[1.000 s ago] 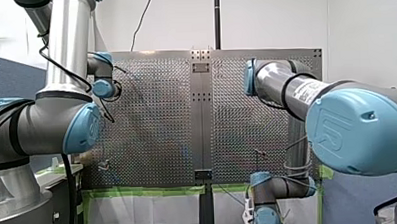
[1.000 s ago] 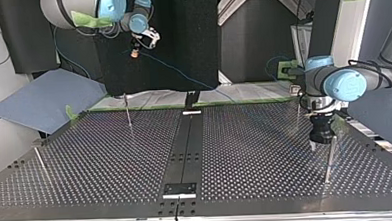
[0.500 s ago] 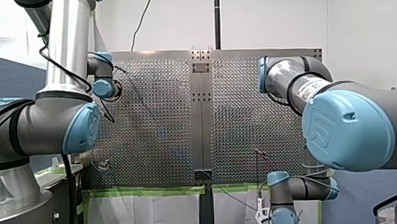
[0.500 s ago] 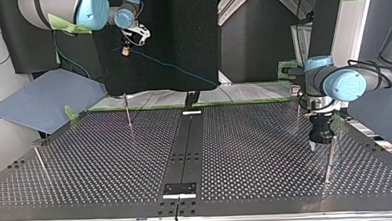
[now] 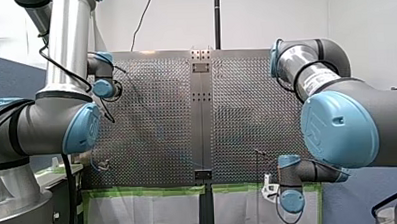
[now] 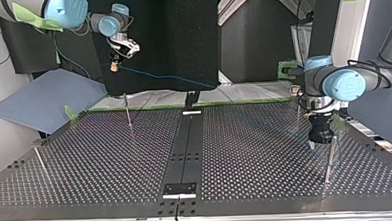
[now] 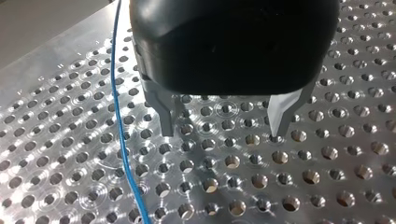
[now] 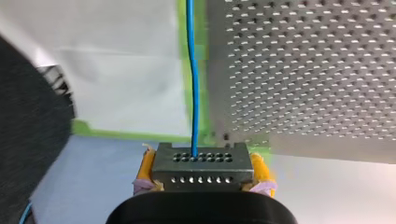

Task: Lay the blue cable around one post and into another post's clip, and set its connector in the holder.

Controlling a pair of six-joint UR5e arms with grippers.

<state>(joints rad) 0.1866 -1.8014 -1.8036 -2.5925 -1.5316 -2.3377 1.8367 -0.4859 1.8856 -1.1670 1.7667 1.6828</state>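
Right wrist view, R gripper (image 8: 201,169) clamps connector (image 8: 201,179), blue cable (image 8: 192,84) ahead, left wrist view only, L gripper (image 7: 224,130) wide beside cable

Blue cable (image 8: 192,84) thin, stretched straight from grey perforated connector (image 8: 201,165); connector aloft; thin posts (image 6: 128,111) upright.

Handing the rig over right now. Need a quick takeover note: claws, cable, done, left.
Right claw: shut on the connector, held in the air beyond the table's far edge.
Left claw: open, empty, low over the table; blue cable lies beside it.
Done: connector is gripped.
Left: no routing around a post or into a clip shows; connector not yet in the holder.
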